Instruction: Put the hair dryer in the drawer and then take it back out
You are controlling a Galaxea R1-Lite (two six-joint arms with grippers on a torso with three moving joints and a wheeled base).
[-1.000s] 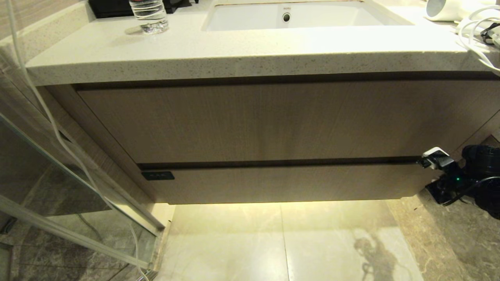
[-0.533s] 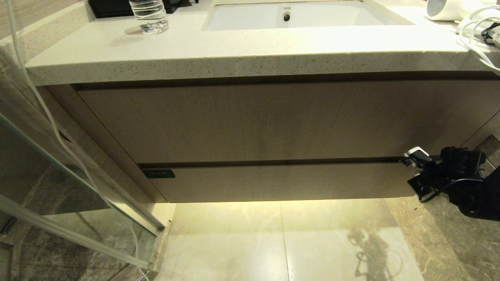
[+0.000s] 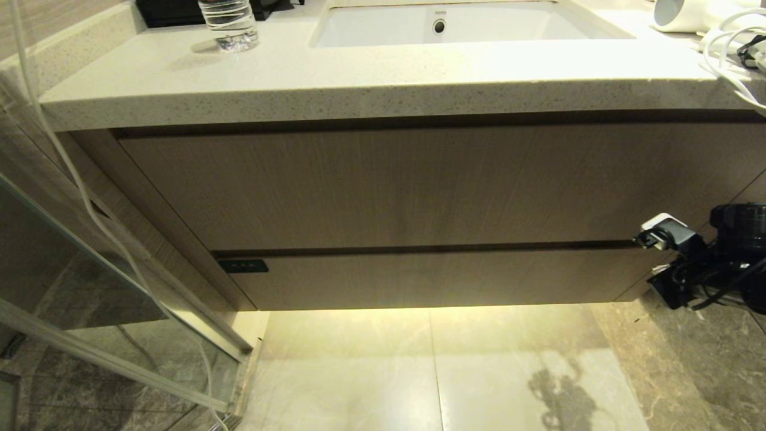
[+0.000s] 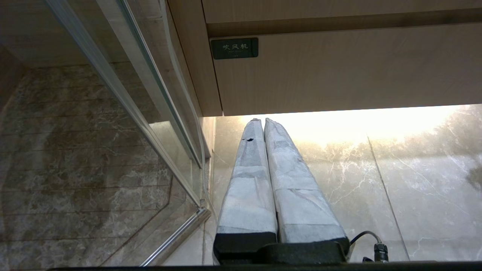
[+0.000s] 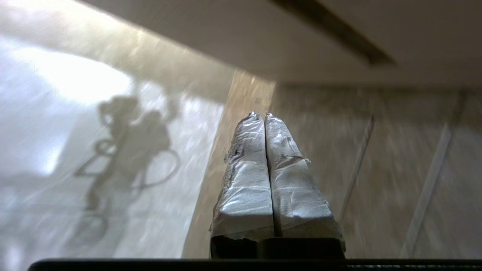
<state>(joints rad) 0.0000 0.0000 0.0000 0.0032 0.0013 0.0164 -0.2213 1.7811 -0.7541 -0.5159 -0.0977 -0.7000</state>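
The white hair dryer (image 3: 676, 15) lies on the countertop at the far right, its coiled white cord (image 3: 727, 57) beside it. The drawer (image 3: 431, 278), a shallow wood-grain front with a black label (image 3: 242, 266) at its left end, is closed. My right gripper (image 3: 647, 237) hangs shut and empty by the drawer's right end, level with the dark gap above it. In the right wrist view its taped fingertips (image 5: 260, 116) press together over the floor. My left gripper (image 4: 260, 120) is shut and parked low, below the labelled drawer (image 4: 357, 67).
A taller wood-grain panel (image 3: 419, 185) sits above the drawer, under the stone countertop (image 3: 359, 84). A water bottle (image 3: 230, 24) and a sink basin (image 3: 467, 27) are on top. A glass shower door (image 3: 90, 287) and a hanging white cable (image 3: 78, 197) stand at the left.
My right gripper swung left toward the drawer's right end, then came back right and slightly higher. The drawer has stayed closed and the hair dryer has not moved.
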